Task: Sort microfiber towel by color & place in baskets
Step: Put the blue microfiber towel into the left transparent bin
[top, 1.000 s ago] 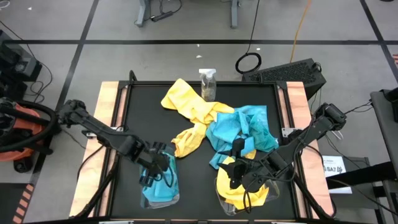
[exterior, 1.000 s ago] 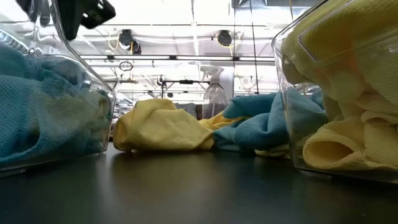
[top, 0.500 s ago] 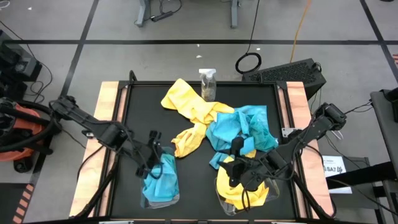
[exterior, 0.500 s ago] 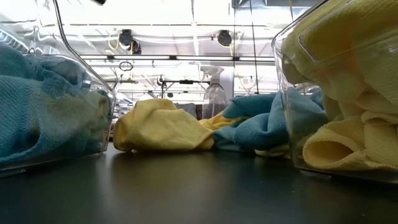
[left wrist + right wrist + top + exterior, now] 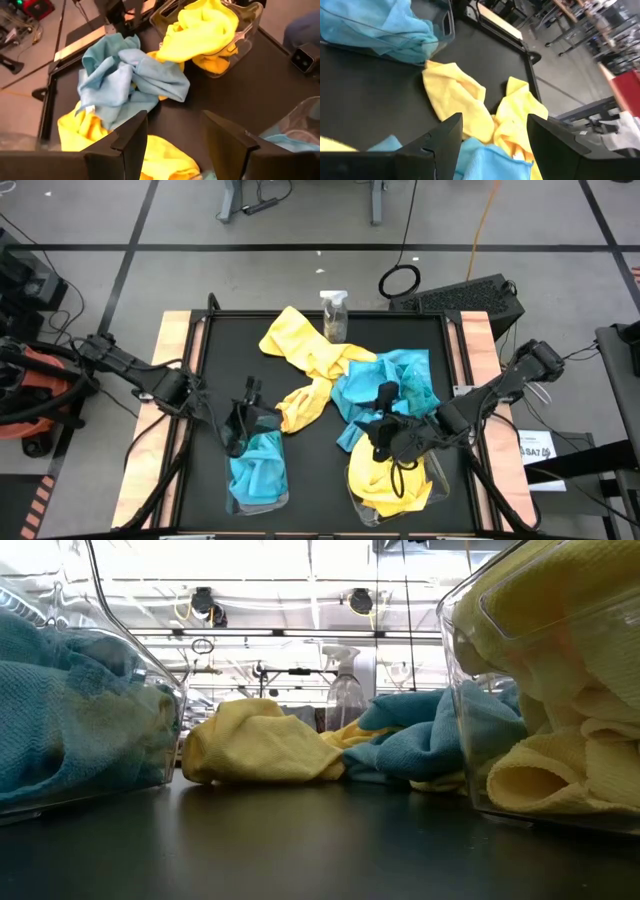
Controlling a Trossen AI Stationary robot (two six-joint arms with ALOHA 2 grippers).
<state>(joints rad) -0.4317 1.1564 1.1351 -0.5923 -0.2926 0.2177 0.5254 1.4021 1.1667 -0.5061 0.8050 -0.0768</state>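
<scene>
I had both arms lifted off the bins so the mixed pile stayed reachable. My left gripper point(image 5: 243, 402) hung just past the far end of the left basket point(image 5: 257, 480), fingers parted, nothing between them in the left wrist view. My right gripper point(image 5: 383, 418) sat over the near edge of the pile, just beyond the right basket point(image 5: 392, 485), jaws spread wide and empty, pointed at loose cloth; I judged it was lined up for the next pick.

Unsorted microfiber towel pile point(image 5: 350, 385) lay mid-worktop, running toward the far edge: yellow towels point(image 5: 300, 355) on the left and far side, turquoise towels point(image 5: 390, 385) bunched on the right, overlapping each other. Spray bottle point(image 5: 334, 313) stood upright at the far edge, touching the yellow cloth.

Baskets sat side by side near the front edge, well apart. Left one held only turquoise cloth point(image 5: 70, 710), filling it. Right one held only yellow cloth point(image 5: 560, 690), heaped up to the rim. Colour split looked clean. Several cloths of both colours were still out, so sorting wasn't done.
</scene>
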